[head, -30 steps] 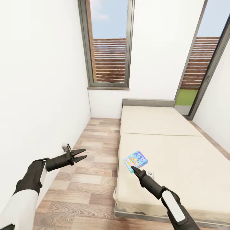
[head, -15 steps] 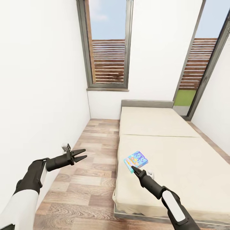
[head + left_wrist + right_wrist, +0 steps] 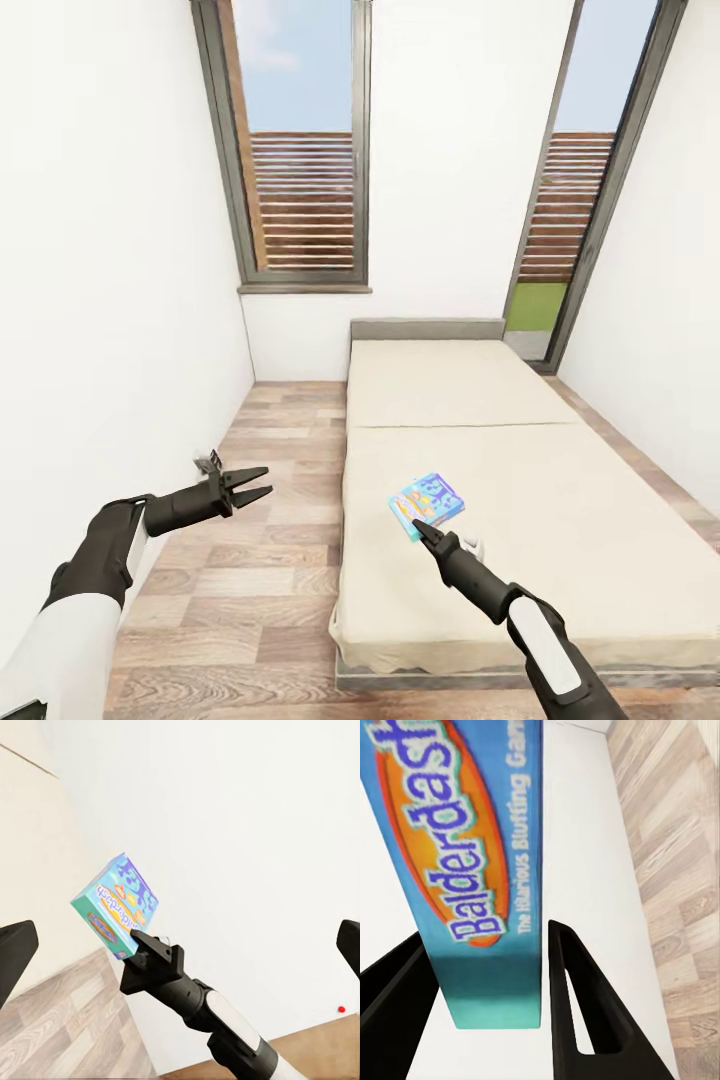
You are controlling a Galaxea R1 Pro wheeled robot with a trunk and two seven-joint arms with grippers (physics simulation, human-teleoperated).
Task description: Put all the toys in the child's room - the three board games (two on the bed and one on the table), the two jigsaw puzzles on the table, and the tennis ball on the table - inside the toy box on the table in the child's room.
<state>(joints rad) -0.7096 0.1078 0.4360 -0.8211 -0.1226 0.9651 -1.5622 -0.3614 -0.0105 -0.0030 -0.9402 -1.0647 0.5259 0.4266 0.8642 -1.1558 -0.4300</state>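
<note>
the right gripper [image 3: 420,530] is closed on the short end of the blue board game [image 3: 427,503], lifted over the bed [image 3: 560,500]; its long axis points to 12 o'clock. the left gripper [image 3: 258,482] hangs open and empty over the floor [image 3: 260,560], at 9 o'clock from the box.

My right gripper [image 3: 418,531] is clamped on a small blue board game [image 3: 426,503], its two black fingers [image 3: 585,1012] pressed against the box's opposite flat faces at one end. The box carries "Balderdash" in blue letters on an orange oval along its narrow edge, with teal, purple and yellow on its cover, and I hold it tilted, one corner pointing down. It hangs over the beige mattress of the bed [image 3: 560,480], near the edge beside the wooden floor.
</note>
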